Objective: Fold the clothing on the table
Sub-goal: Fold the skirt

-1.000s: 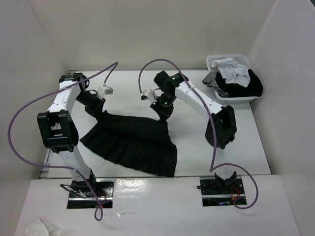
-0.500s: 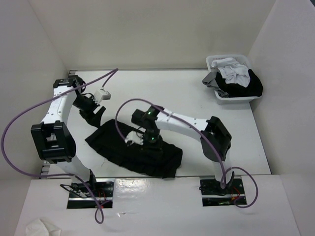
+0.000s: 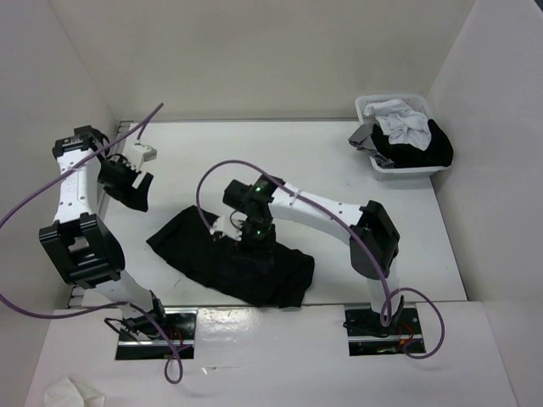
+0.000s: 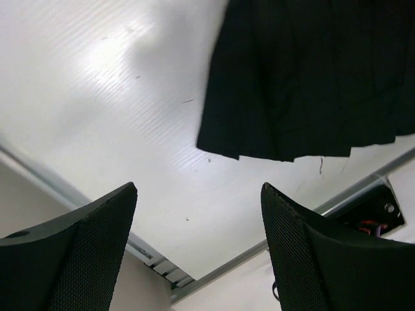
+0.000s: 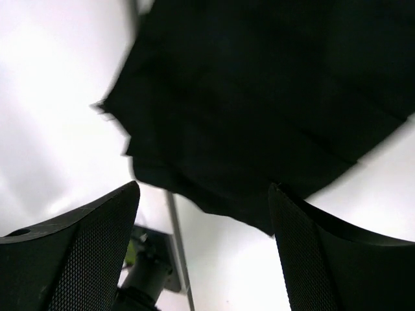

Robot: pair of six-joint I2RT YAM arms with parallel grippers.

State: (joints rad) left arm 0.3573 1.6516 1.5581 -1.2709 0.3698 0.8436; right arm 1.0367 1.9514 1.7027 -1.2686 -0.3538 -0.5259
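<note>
The clothing (image 3: 233,263), a black pleated skirt, lies folded into a long band on the white table (image 3: 322,170), slanting from mid-left towards the near edge. My left gripper (image 3: 131,191) hangs open to the left of it, clear of the fabric. In the left wrist view the skirt (image 4: 311,84) lies beyond the open left gripper (image 4: 198,189), which holds nothing. My right gripper (image 3: 252,233) hovers open over the skirt's middle. The right wrist view has the skirt (image 5: 259,97) filling much of the frame behind the empty right gripper (image 5: 204,188).
A white plastic basket (image 3: 366,106) of white and black clothes stands at the back right corner. White walls enclose the table. A metal rail (image 4: 214,269) runs along the table's near edge. Purple cables loop above both arms.
The skirt's far edge was carried over towards the near side, folding it. Both grippers opened and let go. The left arm drew back to the left; the right stays over the skirt.
</note>
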